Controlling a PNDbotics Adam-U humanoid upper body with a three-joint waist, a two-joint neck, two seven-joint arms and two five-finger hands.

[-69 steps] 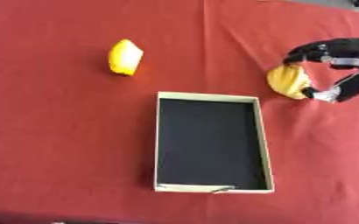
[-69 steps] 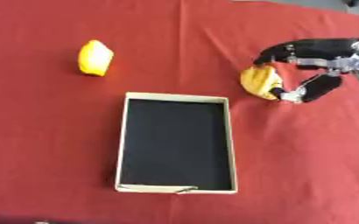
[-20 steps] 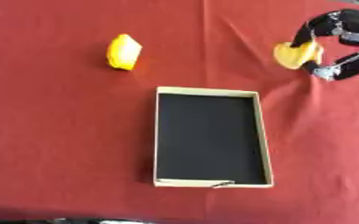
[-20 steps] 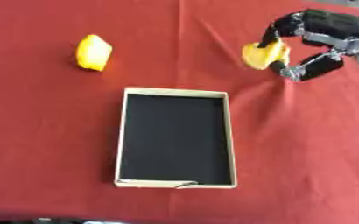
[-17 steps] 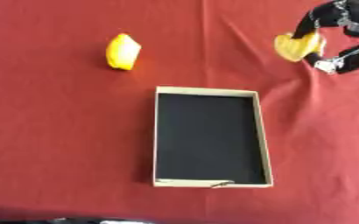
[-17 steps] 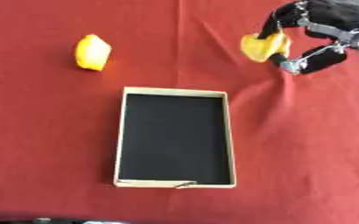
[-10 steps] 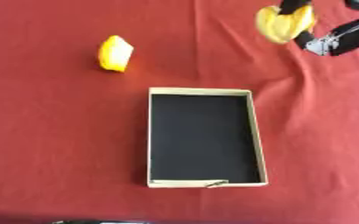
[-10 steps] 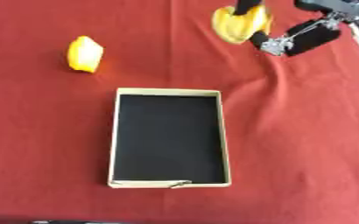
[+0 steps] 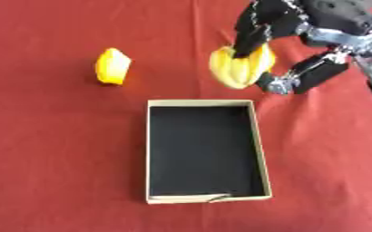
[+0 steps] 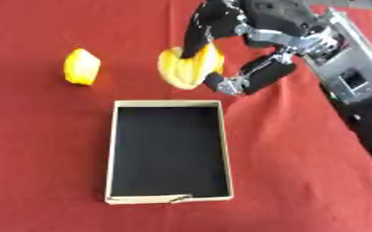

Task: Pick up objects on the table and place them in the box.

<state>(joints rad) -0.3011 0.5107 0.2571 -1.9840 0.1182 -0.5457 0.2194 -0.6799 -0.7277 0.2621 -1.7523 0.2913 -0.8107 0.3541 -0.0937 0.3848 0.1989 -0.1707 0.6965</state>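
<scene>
Red cloth (image 9: 54, 149) covers the whole table, and we see it wrinkled a little at the right. On it, near the middle, lies the cardboard box (image 9: 257, 149), open, with a black inside and nothing in it that we can make out. Our right hand (image 10: 245, 50) comes in from the far right; its fingers and thumb are curled round a yellow banana-like fruit (image 9: 238, 68), held just beyond the far right corner of the box. The fruit is lifted clear of the cloth. A second yellow object (image 9: 112, 66) lies on the cloth at the far left, well apart from the box. The right eye view shows more of the arm's silver forearm (image 10: 346, 68); the left eye view cuts it off.
</scene>
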